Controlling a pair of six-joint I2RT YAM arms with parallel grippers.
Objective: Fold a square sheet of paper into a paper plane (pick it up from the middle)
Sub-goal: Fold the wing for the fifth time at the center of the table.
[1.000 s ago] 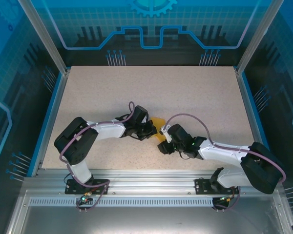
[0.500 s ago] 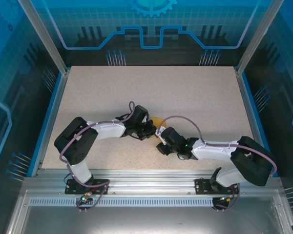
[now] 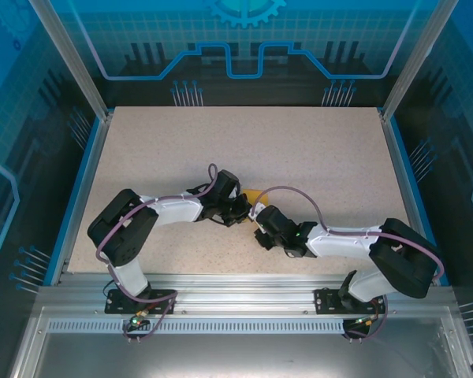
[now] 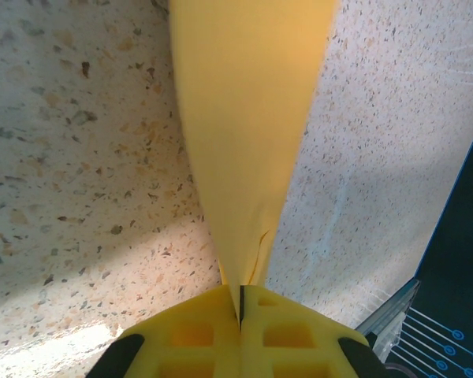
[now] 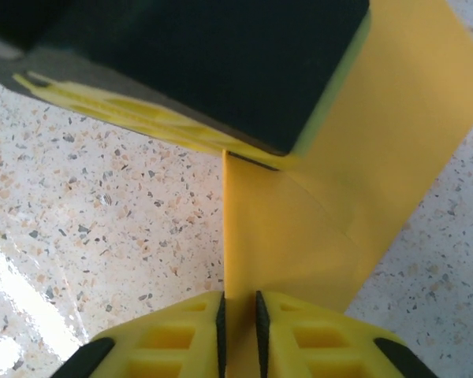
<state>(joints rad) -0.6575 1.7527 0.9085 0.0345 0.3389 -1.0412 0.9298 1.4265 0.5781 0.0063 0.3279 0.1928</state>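
The square sheet of paper (image 3: 254, 194) is orange-yellow and partly folded, and it is held off the table between both grippers at the table's middle. In the left wrist view it narrows to a strip (image 4: 244, 118) that runs into my left gripper (image 4: 241, 303), whose yellow jaws are pressed shut on it. My left gripper (image 3: 244, 211) comes in from the left. My right gripper (image 3: 262, 224) meets it from the lower right. In the right wrist view a creased flap of the paper (image 5: 299, 236) fills the narrow gap of my right gripper (image 5: 238, 307), just below the left gripper's finger (image 5: 205, 63).
The speckled beige table (image 3: 315, 157) has a blue rim (image 3: 80, 197) on its left and right sides. A metal rail (image 3: 236, 287) with both arm bases runs along the near edge. Purple cables loop over both wrists.
My right gripper has slid left to the paper and its jaws have narrowed onto the flap. The right elbow has swung left. The left arm has held still.
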